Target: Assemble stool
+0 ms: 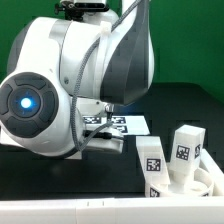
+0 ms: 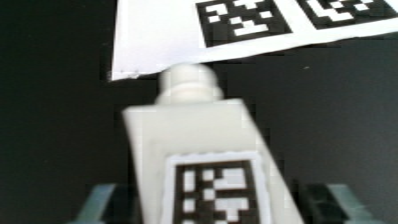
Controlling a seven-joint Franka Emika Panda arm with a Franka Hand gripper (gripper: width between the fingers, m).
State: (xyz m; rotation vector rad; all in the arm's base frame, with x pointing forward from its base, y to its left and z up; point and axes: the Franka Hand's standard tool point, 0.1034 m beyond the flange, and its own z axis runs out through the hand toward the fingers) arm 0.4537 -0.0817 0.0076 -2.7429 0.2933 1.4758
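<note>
While the gripper [image 2: 214,195] is clamping a stool leg [image 2: 199,150] between its fingers [image 2: 98,203], the leg's long axis is running straight out from the jaws — peg end leading — and overlapping the marker board [image 2: 178,35] edge.

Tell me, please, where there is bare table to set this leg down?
Dark table lies bare on both sides of the held leg, short of the marker board. Crowded: the exterior view's right, where the seat carries upright legs.
</note>
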